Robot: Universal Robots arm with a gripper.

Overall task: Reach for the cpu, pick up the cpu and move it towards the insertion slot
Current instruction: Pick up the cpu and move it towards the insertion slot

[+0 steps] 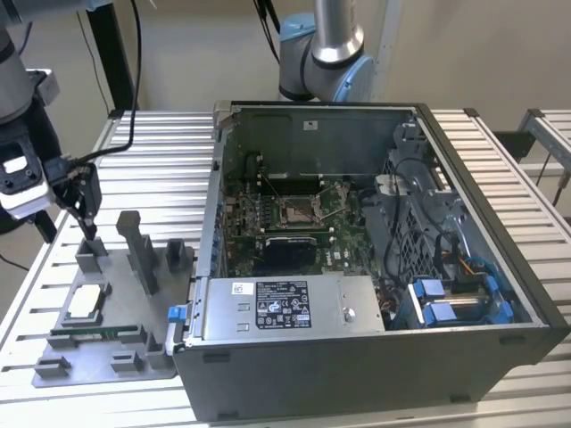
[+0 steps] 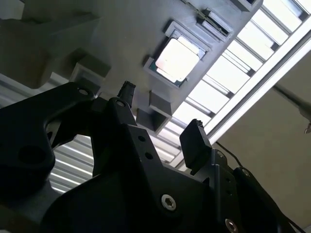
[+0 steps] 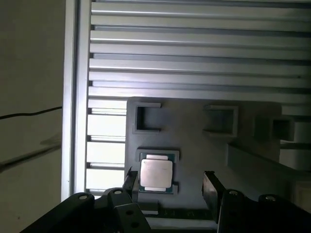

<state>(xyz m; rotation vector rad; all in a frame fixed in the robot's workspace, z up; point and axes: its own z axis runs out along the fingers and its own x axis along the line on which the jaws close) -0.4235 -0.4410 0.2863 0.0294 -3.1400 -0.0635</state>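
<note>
**Fingers spread over tray, cpu in its recess**

Gripper hangs at the exterior view's left, over the far end of the grey tray that lies on the slatted tabletop. Its black fingers are spread apart and grasp nothing. In both wrist views the gap between them is bare, with tray and slats showing through. One fingertip hangs just above a small grey block at the tray's far end. It may be touching the block or just clear of it; the exterior view does not settle that.

The cpu lies flat in a square recess of the tray, pale metal face up. It sits on the near side of the gripper and apart from it. In the first wrist view the cpu shows between the two fingers, closer to one of them, with the tray around it. In the second wrist view the cpu shows beyond the fingertips, bright in its frame on the tray.

A green memory stick lies on the tray just beside the cpu, on the near side. Taller grey uprights stand between the cpu and the case.

The case lies open on the tabletop at the exterior view's right of the tray. The slot, a shiny square frame with a dark centre, sits on the board inside it, well apart from cpu and gripper.
</note>
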